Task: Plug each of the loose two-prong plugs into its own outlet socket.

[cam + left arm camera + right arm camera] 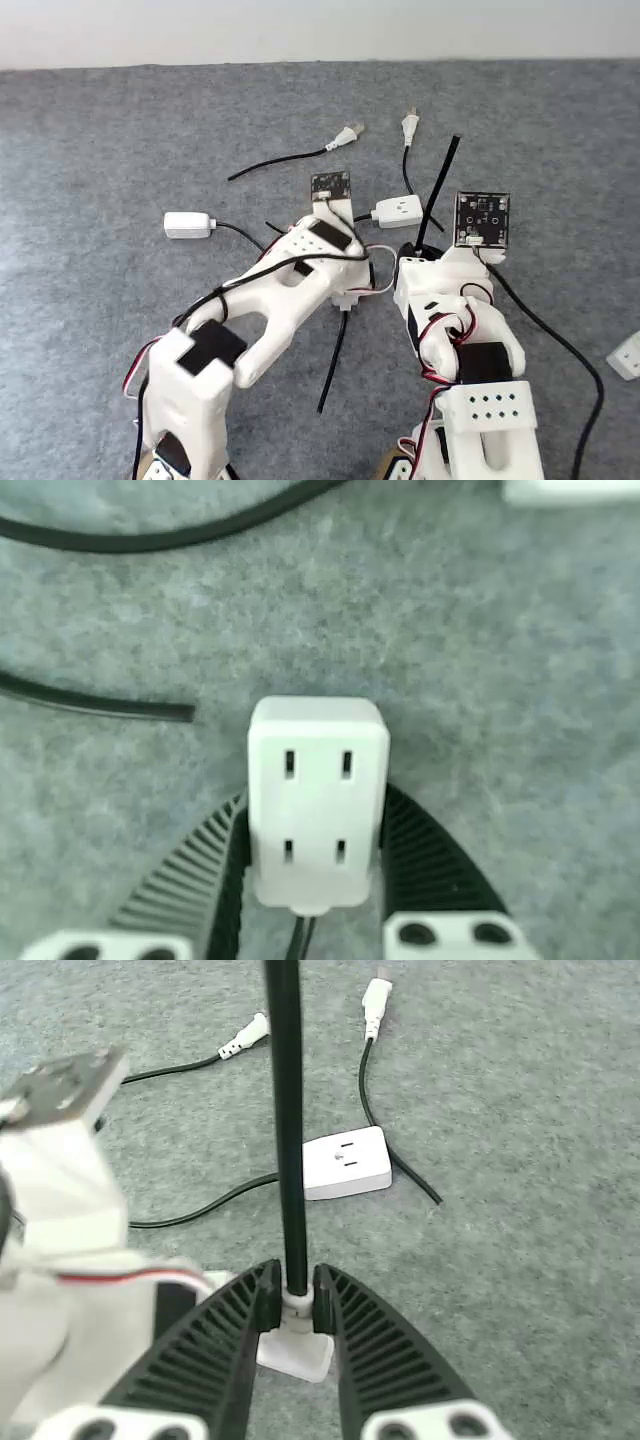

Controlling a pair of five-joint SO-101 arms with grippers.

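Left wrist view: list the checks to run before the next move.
1. Hold on the outlet socket by the left gripper: ok, fingers flank both sides.
2. Socket slots facing the camera, uncovered: ok.
3. Hold on the black cord by the right gripper: ok, shut on it.
4. Prongs of the white piece under those fingers lined up with slots: cannot tell.
5. The loose plugs seated in sockets: not ok, both lie free on the carpet.

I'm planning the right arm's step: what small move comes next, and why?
Probably swing the right gripper, shut on the black cord above its white end, toward the outlet socket clamped in the left gripper; that socket's slots are free.
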